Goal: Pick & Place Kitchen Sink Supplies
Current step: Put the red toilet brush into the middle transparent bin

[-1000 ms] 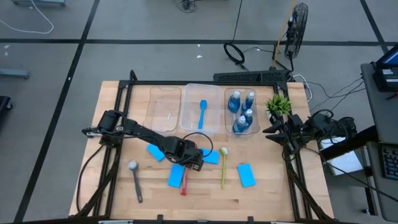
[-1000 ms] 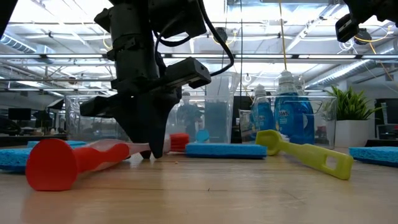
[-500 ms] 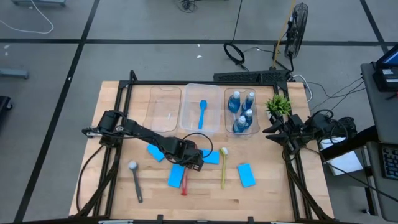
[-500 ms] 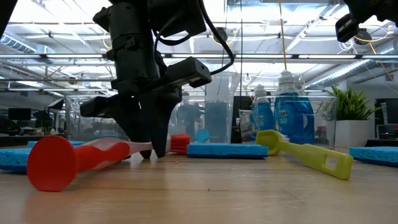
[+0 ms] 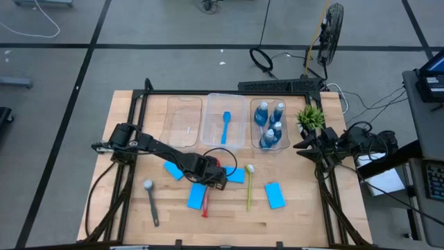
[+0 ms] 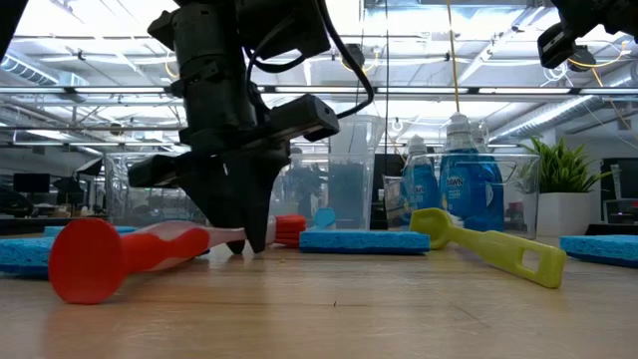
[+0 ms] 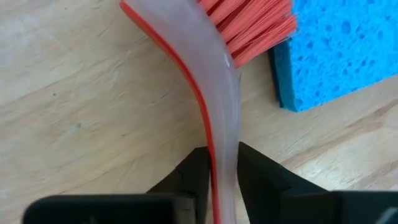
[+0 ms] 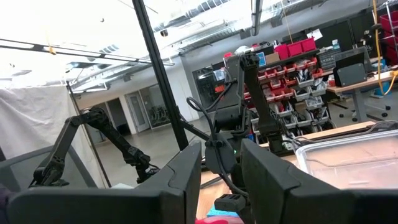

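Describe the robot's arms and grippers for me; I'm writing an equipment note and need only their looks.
Both arms are black, built of slim jointed links with black cables looped along them. The left gripper ends in two dark, tapering fingers below a blocky black wrist housing. The right gripper is equally dark and angular, with cables bunched behind it. The right wrist view shows broad, flat black fingers. No markings are visible.

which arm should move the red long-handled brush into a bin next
The left. Its left gripper already straddles the red long-handled brush mid-table, fingers on either side of the clear neck. The right gripper waits at the table's right edge by the small green plant, holding nothing.
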Tool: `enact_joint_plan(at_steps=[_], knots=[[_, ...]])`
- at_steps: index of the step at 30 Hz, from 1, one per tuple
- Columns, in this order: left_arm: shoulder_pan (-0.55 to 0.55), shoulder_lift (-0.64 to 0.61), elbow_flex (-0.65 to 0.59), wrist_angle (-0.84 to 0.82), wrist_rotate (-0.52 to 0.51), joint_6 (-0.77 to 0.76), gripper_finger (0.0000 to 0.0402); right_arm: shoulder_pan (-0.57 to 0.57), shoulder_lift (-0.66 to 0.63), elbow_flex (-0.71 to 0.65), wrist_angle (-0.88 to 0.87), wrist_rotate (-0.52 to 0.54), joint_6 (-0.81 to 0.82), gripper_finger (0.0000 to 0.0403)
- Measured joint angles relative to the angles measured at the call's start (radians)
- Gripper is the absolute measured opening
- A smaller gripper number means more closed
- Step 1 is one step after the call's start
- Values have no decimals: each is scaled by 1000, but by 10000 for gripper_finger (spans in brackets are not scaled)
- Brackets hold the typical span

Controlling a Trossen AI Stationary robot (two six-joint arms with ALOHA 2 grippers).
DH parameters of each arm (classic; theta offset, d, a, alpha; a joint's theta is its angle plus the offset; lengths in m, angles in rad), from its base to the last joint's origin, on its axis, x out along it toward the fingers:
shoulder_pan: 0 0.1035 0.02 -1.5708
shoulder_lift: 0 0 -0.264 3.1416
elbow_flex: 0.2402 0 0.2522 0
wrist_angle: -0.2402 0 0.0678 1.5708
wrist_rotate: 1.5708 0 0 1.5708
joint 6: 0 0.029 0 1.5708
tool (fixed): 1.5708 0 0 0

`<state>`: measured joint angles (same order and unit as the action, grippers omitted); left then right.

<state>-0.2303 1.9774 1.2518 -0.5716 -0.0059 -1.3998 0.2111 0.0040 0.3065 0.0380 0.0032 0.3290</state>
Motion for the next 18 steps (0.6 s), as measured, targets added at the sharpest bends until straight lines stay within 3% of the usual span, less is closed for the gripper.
enact_joint_plan(at_steps=[5, 12, 18], knots=[[0, 0, 0, -2, -4, -23, 102, 0, 0, 0, 0, 0, 0, 100], [1, 0, 0, -5, -2, -17, 47, 0, 0, 0, 1, 0, 0, 100], [1, 0, 0, -1, 0, -15, 47, 0, 0, 0, 3, 0, 0, 100]])
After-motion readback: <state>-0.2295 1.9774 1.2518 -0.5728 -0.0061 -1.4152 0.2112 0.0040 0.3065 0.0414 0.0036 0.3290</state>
